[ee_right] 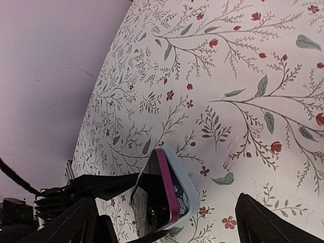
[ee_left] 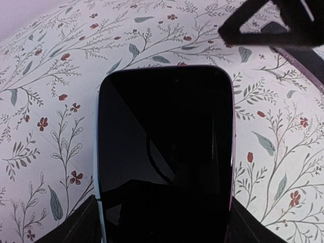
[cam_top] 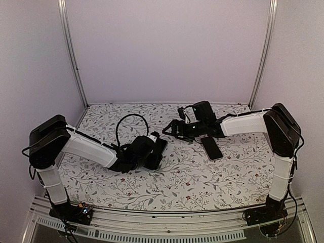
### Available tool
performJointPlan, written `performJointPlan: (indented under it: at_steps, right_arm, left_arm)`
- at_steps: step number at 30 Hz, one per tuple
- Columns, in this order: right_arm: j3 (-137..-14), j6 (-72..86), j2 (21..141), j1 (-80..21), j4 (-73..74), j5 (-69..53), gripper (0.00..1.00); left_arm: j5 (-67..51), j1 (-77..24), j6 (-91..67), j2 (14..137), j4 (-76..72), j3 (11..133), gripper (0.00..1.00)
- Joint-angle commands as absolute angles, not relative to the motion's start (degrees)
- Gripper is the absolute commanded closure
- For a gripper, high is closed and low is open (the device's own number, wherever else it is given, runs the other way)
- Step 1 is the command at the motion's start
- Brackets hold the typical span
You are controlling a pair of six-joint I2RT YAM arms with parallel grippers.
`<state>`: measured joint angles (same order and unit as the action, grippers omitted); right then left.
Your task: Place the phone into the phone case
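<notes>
My left gripper (cam_top: 151, 152) is shut on the near end of a black-screened phone (cam_top: 160, 151) and holds it tilted low over the table. In the left wrist view the phone (ee_left: 164, 147) fills the middle between the two fingers (ee_left: 76, 228), with a pale blue edge on its left and a pink edge on its right. The right wrist view shows a magenta rim inside a pale blue case shell (ee_right: 190, 190) around the phone. My right gripper (cam_top: 172, 130) is open, its fingers spread wide just beyond the phone's far end.
A second dark flat slab (cam_top: 211, 148) lies on the floral tablecloth (cam_top: 202, 177) under the right arm's wrist. A black cable loop (cam_top: 130, 121) rises behind the left gripper. White walls and metal posts close the back and sides.
</notes>
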<state>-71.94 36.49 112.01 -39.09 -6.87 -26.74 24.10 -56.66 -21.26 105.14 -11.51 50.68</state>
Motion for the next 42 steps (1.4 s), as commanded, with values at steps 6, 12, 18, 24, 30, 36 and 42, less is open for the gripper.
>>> performJointPlan:
  at_steps: [6,12,18,24,30,36,42]
  right_arm:
    - [-70.5,39.9,115.9,-39.9,-12.7,-35.5,0.01]
    - [-73.2,39.1,119.1,-40.6,-13.2,-37.4,0.12]
    - [-71.9,40.2,119.2,-40.7,-17.3,-41.1,0.47]
    - [-71.6,40.9,118.2,-40.8,-20.0,-43.0,0.53]
    - [-71.4,40.3,116.6,-40.8,-20.3,-43.4,0.63]
    - [-70.1,38.4,113.7,-40.8,-20.0,-43.7,0.84]
    - [-68.2,36.7,111.1,-40.1,-19.6,-45.1,0.94]
  left_arm:
    - [29.8,-59.0,-18.1,98.1,-26.3,46.4,0.7]
    - [31.5,-60.5,-17.1,99.9,-24.5,49.2,0.69]
    - [32.3,-61.2,-15.6,99.0,-25.8,49.8,0.69]
    - [32.6,-61.9,-14.8,99.3,-26.1,50.2,0.69]
    - [32.9,-62.2,-13.4,98.0,-27.2,50.1,0.68]
    - [31.3,-62.5,-12.8,95.9,-26.3,49.8,0.46]
    - [28.2,-62.6,-12.9,93.5,-22.2,50.3,0.05]
